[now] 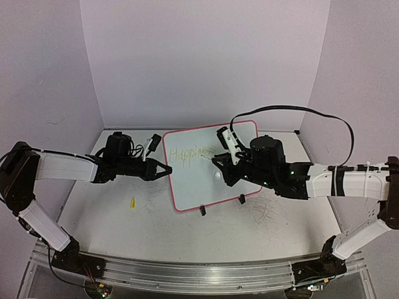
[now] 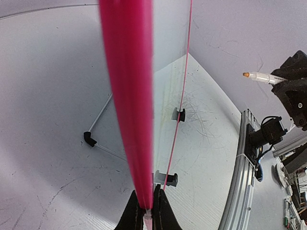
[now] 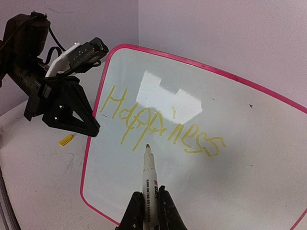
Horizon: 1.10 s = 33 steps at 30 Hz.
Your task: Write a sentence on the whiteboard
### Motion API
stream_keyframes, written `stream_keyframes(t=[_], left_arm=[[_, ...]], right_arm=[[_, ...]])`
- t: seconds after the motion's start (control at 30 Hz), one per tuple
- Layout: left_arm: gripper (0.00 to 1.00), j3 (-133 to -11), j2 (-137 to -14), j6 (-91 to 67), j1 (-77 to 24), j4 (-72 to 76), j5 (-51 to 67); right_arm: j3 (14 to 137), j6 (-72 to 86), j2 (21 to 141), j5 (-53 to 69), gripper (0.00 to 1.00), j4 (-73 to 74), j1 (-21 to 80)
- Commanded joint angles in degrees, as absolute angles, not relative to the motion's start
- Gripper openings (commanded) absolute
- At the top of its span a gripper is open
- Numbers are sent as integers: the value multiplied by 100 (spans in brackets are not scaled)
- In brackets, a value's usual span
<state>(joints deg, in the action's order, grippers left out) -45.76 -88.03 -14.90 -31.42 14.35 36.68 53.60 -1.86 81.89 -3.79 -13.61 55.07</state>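
The board (image 1: 206,184) stands tilted on two black feet (image 1: 202,210) on the bench (image 1: 274,218), between the two tools. The left tool (image 1: 163,169) is shut narrow on the pink rim (image 2: 127,96) at the board's left edge; the left wrist view looks straight along that rim, with the fingers (image 2: 163,213) pinching it from both sides. The right tool (image 3: 149,206) is clamped on a marker (image 3: 148,177), whose long axis runs straight out ahead of the tool toward the writing face.

The sentence (image 3: 163,127) so far is a single yellow-green word, "Happiness", running across the upper part of the board and sloping slightly downward away from the left tool. The marker tip sits just below the middle of that word. Seen from the left wrist, the tip looks lifted clear of the surface rather than pressed on it, though I cannot be sure.

The open white area lies below the word, nearer the right tool, and the start of a second line would lie off to that tool's left, toward the clamped edge. The writing belongs to the right arm; the left only steadies the board. The likely next step is a shift of the tip sideways toward the left tool, then forward onto the face.

A yellow cap (image 1: 132,202) lies on the bench just beside the left tool, apart from the board.
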Motion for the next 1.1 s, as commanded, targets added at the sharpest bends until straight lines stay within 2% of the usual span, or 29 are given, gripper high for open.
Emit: stream_keyframes(t=[0.0,0.2,0.4,0.73,1.07], left_arm=[[0,-4806,-8704,-1138,-3155,1292,3032],[0,-4824,-8759,-1123,-3164,1275,3027],[0,-4820,-8746,-1047,-3165,1249,3011],[0,-4831,-8743,-976,-3198,1213,2927],[0,-4863,-8806,-961,-3220,1187,2948]], right_arm=[[5371,-258,8030,-882,0,-1480,5531],[5080,-158,7623,-1179,0,-1554,5256],[4860,168,7264,-586,0,-1685,4351],[5319,130,7977,-56,0,-1798,4178],[5415,141,8251,-136,0,-1968,4184]])
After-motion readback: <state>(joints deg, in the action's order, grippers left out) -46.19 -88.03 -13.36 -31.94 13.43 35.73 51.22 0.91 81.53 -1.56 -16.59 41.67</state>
